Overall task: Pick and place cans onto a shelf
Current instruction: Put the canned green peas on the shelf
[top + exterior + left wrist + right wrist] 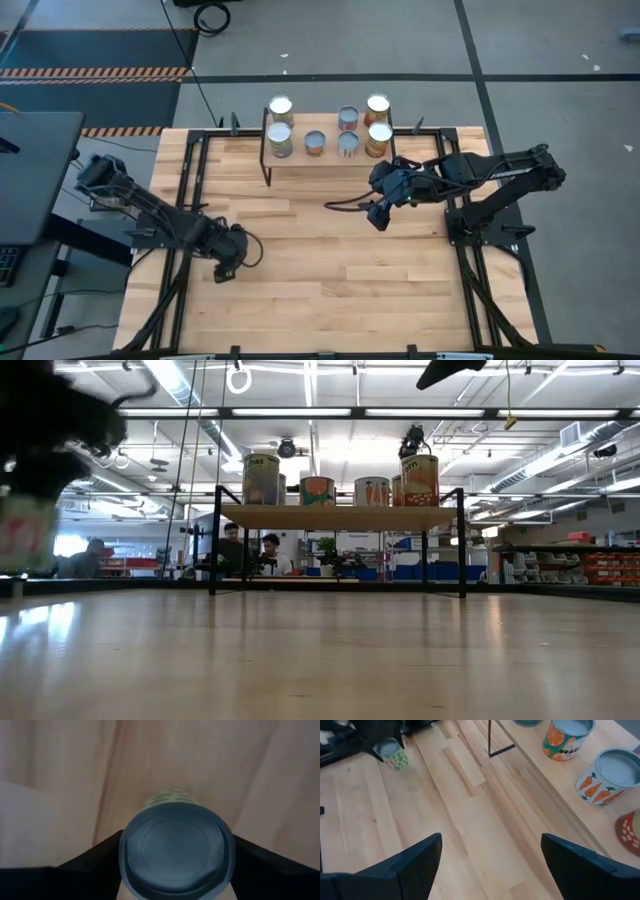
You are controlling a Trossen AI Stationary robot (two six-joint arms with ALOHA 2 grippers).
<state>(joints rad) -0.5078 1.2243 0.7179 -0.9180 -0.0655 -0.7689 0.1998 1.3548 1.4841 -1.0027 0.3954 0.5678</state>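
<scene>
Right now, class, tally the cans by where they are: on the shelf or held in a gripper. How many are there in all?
Cans on the shelf: 7
Can in the left gripper: 1
Total: 8 cans

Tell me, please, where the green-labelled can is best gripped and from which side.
Grip the green-labelled can on its curved side wall, just under the rim, coming from above with a finger on each side. It is upright and round, and the flat lid gives no hold. The left gripper holds it so. The right gripper waits near the shelf.
</scene>
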